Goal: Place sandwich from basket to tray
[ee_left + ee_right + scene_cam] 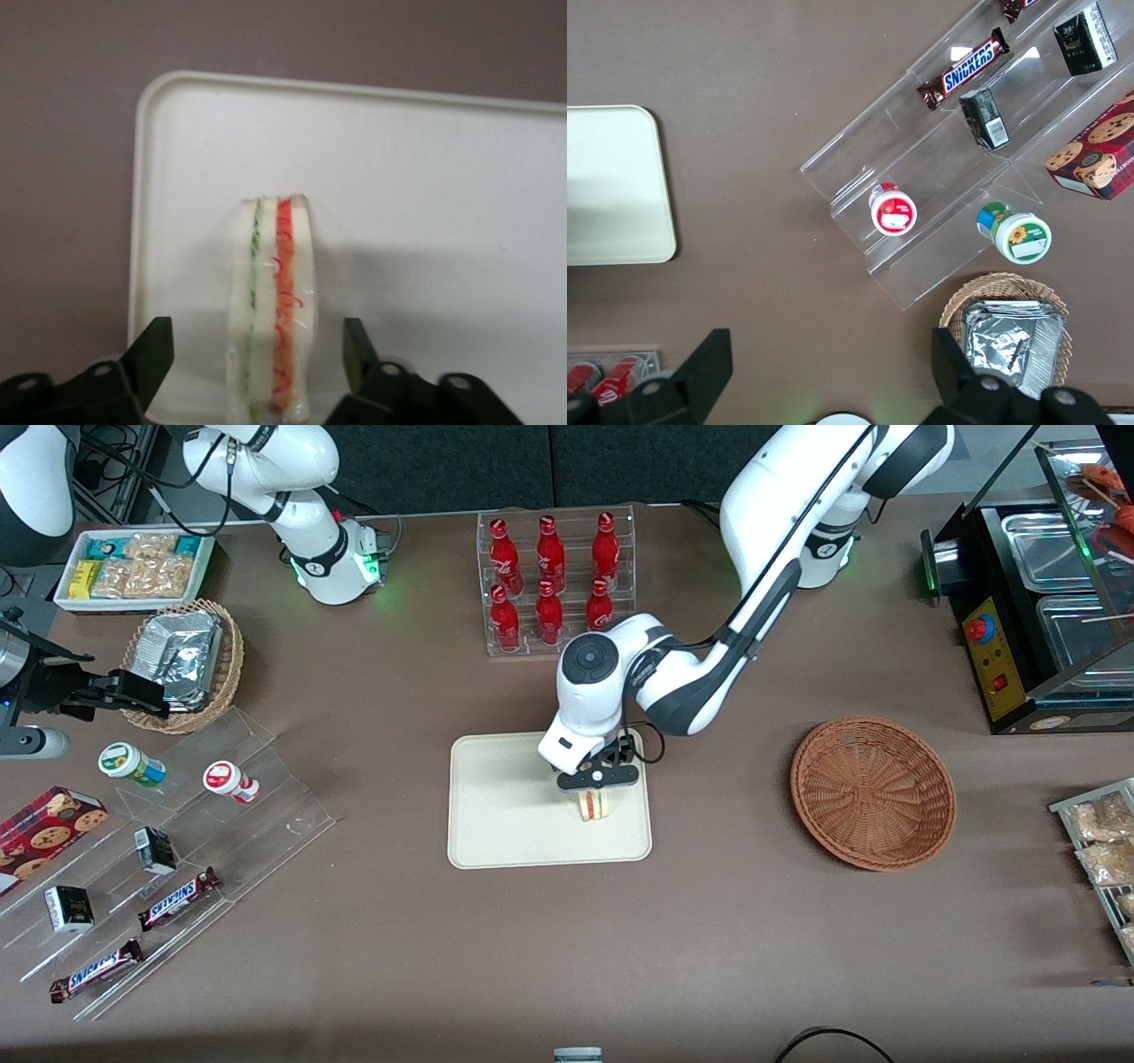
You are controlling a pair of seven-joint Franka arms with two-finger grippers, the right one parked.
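Note:
The sandwich (595, 805) stands on its edge on the cream-white tray (505, 815), near the tray's side toward the working arm's end. In the left wrist view the sandwich (270, 310) shows its green and orange-red filling layers between pale bread. My left gripper (597, 778) is right above it. In the left wrist view the gripper (257, 363) is open, one black finger on each side of the sandwich with a gap to each. The reddish-brown wicker basket (873, 792) is empty, toward the working arm's end of the table.
A clear rack of red bottles (554, 580) stands farther from the front camera than the tray. A clear stepped stand (168, 850) with snack bars and cups, a tan wicker basket of foil packets (182, 660) and a white snack box (133, 567) lie toward the parked arm's end.

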